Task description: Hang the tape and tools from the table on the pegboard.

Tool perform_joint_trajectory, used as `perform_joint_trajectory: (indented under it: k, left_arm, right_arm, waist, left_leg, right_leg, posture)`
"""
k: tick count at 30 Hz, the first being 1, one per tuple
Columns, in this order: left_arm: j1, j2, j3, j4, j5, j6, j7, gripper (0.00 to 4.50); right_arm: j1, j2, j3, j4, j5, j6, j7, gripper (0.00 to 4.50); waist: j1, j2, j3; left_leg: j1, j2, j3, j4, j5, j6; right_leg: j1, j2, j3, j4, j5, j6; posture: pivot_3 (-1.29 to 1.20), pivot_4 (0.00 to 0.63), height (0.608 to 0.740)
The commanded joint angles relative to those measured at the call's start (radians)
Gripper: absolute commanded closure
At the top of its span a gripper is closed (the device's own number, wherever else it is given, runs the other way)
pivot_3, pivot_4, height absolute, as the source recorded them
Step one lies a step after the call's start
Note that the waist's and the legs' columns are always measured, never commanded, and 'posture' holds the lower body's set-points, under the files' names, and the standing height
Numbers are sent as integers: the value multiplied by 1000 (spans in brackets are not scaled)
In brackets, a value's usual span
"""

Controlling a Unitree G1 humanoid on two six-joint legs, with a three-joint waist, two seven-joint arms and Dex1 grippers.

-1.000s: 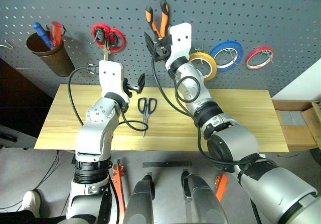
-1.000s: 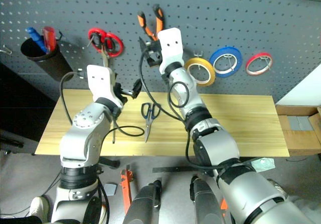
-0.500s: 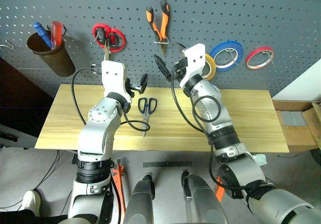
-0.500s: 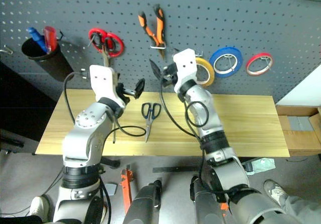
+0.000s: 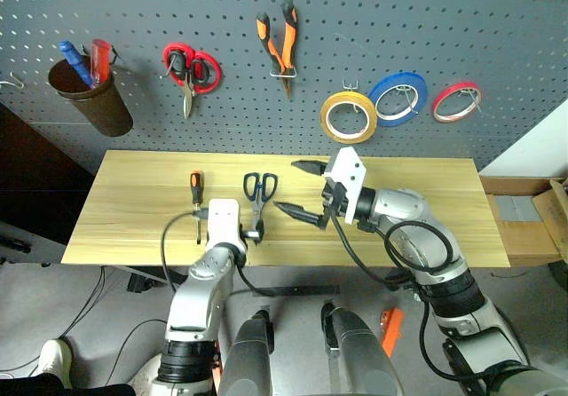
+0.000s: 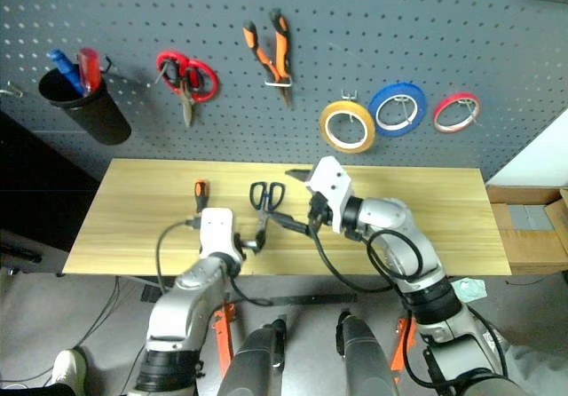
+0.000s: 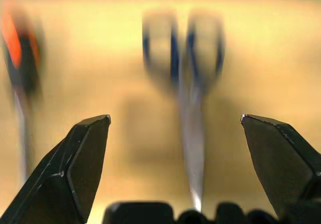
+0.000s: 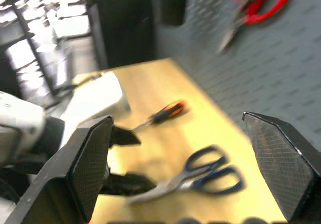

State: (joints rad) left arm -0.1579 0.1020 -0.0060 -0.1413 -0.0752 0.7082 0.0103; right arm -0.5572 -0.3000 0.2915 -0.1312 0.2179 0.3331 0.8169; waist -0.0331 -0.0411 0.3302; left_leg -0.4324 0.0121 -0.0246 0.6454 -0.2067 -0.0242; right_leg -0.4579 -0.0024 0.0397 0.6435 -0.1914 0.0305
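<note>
My left fingers (image 7: 93, 148) stand wide and empty over the near edge of the light wood-grain tabletop (image 5: 426, 223), at the tips of the dark blue-handled scissors (image 5: 258, 194). The small orange-and-black screwdriver (image 5: 195, 194) lies beside. My right fingers (image 5: 302, 163) are wide too, over bare wood.

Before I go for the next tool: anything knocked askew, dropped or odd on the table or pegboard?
Nothing stands out. The pliers and yellow tape hang squarely on the pegboard. The blue-handled scissors and screwdriver lie flat on the table, waiting to be hung.
</note>
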Motion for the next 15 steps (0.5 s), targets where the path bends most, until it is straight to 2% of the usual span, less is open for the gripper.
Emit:
perform_joint_trajectory:
  k: [1, 6, 15]
  left_arm:
    - [-14, -4, -30, 26, 38, -37, 10, 0]
    - [-72, 2, -41, 147, 68, -66, 6, 0]
    - [-193, 14, -22, 320, 92, -94, -2, 0]
  right_arm:
    - [8, -24, 15, -35, -7, -76, 56, 51]
    - [13, -51, 14, -24, -12, -111, 86, 51]
    - [33, -70, 24, -88, 10, -57, 103, 51]
  waist:
    - [-1, 0, 0]
    - [-4, 1, 0]
    - [-15, 1, 1]
  left_leg:
    - [0, 0, 0, 0, 0, 0]
    - [0, 0, 1, -1, 0, 0]
    - [0, 0, 1, -1, 0, 0]
  right_leg:
    - [0, 1, 0, 0, 0, 0]
    - [0, 2, 1, -1, 0, 0]
    - [0, 2, 1, -1, -1, 1]
  posture:
    - [-48, 351, 740]
    - [-75, 358, 740]
    - [-101, 366, 740]
